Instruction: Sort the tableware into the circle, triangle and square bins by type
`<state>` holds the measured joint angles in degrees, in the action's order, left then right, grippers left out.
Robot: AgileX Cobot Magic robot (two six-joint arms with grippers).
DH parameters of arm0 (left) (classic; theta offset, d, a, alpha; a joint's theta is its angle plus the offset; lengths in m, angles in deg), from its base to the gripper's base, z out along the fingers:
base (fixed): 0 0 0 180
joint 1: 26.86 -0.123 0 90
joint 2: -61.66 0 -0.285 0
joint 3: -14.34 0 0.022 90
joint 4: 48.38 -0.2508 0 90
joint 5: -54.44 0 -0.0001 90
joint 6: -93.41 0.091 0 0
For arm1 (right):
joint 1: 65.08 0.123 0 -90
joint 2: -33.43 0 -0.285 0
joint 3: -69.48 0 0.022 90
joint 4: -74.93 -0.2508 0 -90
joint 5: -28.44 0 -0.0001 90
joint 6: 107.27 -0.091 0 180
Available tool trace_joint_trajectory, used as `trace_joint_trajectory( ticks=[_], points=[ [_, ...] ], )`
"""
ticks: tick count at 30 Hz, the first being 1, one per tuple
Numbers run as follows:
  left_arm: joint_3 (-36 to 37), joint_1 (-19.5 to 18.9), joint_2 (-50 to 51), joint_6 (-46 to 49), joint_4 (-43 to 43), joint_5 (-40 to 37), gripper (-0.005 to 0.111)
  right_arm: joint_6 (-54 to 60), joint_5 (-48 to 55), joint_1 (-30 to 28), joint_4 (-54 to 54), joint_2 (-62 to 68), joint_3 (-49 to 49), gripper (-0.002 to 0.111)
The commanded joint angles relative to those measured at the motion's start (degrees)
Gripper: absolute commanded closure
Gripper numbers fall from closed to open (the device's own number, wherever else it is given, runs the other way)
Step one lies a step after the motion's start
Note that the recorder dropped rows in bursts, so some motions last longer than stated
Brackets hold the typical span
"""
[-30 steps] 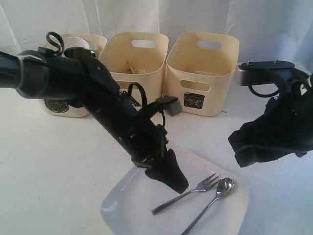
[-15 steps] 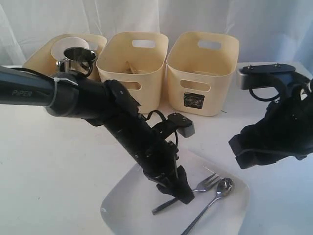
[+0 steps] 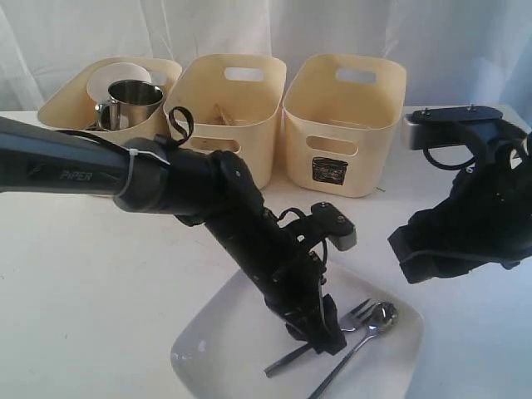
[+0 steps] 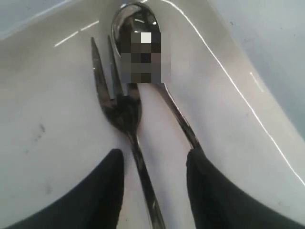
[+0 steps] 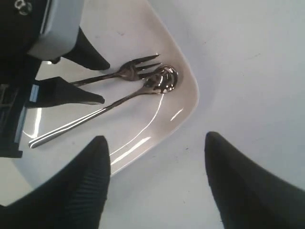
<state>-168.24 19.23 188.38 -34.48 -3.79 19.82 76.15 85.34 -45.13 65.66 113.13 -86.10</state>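
- The left gripper [image 4: 153, 160] is down over the white plate [image 3: 214, 349]. Its jaws are partly apart and straddle the handle of the fork [image 4: 125, 112].
- Bare plate shows on each side of that handle, so the gripper clamps nothing.
- One of its fingers [image 4: 214, 191] covers part of the handle of the spoon [image 4: 175, 113].
- The fork and spoon lie side by side on the plate, their heads close together near the corner that faces the right arm.
- The right gripper [image 5: 156, 138] hangs above the table just off that corner, with its jaws wide and nothing between them.
- Three cream bins [image 3: 345, 116] stand in a row at the back, well apart from the plate.
- A steel mug [image 3: 131, 98] sits in the left bin.
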Motion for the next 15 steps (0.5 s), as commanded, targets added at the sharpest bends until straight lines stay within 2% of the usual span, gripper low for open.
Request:
trace_joint_trajectory(
  ticks=[1,3,6,15],
  points=[
    [0.3,0.9,0.5,-4.3,-8.6,1.1,0.06,-0.2,-0.2,0.0,0.2,-0.4,0.2,0.053],
    [0.3,1.5,0.5,-7.0,-14.9,2.0,0.066,-0.2,-0.2,0.0,0.2,-0.4,0.2,0.053],
    [0.3,2.3,0.5,-7.6,-17.5,1.8,0.073,-0.2,-0.2,0.0,0.2,-0.4,0.2,0.053],
    [0.3,4.1,0.5,-7.6,-19.6,1.8,0.073,-0.2,-0.2,0.0,0.2,-0.4,0.2,0.053]
  ],
)
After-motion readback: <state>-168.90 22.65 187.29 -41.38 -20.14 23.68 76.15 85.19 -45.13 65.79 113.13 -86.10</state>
